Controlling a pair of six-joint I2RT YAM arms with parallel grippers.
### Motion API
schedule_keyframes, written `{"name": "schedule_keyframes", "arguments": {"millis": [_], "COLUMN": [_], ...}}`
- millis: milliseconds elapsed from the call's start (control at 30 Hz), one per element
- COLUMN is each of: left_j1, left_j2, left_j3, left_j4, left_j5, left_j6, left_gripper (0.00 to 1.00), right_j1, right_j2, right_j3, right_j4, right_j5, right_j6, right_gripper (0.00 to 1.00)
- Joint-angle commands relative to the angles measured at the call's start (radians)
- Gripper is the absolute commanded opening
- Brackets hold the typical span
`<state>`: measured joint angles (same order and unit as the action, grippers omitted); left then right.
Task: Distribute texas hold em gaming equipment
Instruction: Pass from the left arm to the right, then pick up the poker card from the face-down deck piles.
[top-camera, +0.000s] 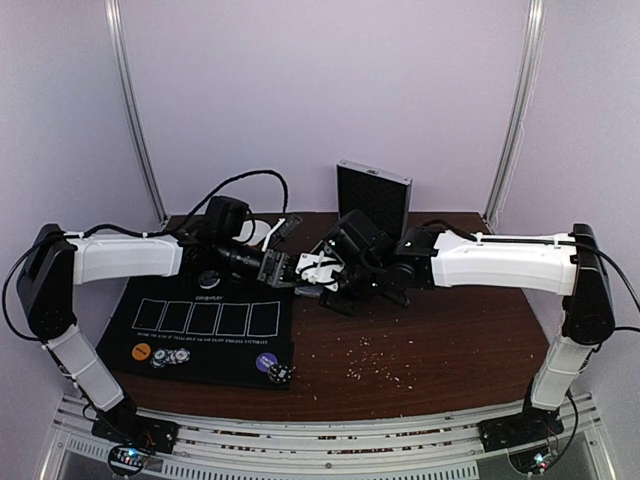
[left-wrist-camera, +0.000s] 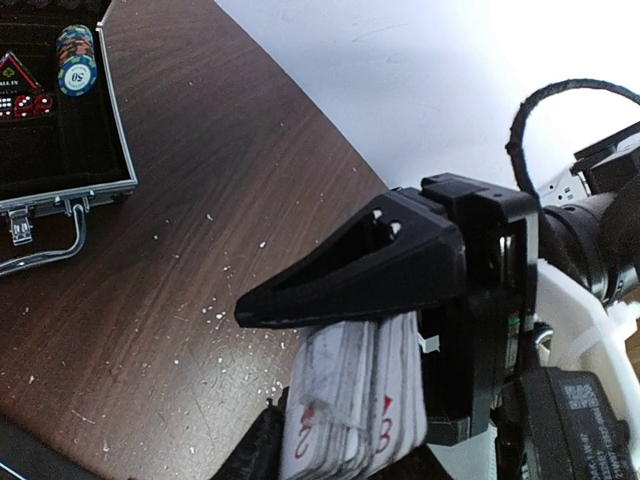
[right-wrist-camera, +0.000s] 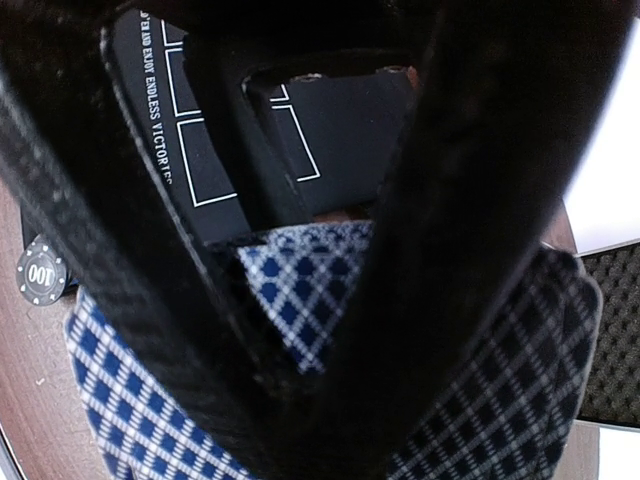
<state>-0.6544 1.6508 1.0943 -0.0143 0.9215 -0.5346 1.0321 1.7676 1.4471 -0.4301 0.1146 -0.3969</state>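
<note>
Right claw (right-wrist-camera: 310, 430) sits closest to my lens. Its two black fingers run together into a narrow V over the blue-checked backs of the playing cards (right-wrist-camera: 290, 300), but I cannot tell whether they pinch a card or only rest against the fan. From the other wrist I see the left claw (top-camera: 283, 268) clamped on the same deck, one finger above and one below, with the card faces toward that camera. Both arms meet over the desk (top-camera: 440, 350), just beside the black mat (top-camera: 215, 345) with its five card outlines. I read this as one arm holding the deck so the other can peel a card off to deal. Discs (top-camera: 141, 351) and striped poker chips (top-camera: 172, 356) lie along the mat's near edge, and stacked chips (left-wrist-camera: 77, 60) sit in the open case (left-wrist-camera: 118, 130).
</note>
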Motion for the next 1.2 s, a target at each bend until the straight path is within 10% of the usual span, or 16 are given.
{"name": "schedule_keyframes", "arguments": {"millis": [0, 1167], "left_j1": [-0.014, 0.048], "left_j2": [0.016, -0.050], "left_j3": [0.080, 0.109], "left_j4": [-0.129, -0.194], "left_j5": [-0.031, -0.038], "left_j6": [0.120, 0.162], "left_gripper": [0.35, 0.50], "right_j1": [-0.006, -0.006], "right_j2": [-0.002, -0.004], "right_j3": [0.009, -0.005], "right_j4": [0.022, 0.015], "right_j5": [0.021, 0.034], "right_j6": [0.012, 0.009], "right_gripper": [0.45, 0.45]}}
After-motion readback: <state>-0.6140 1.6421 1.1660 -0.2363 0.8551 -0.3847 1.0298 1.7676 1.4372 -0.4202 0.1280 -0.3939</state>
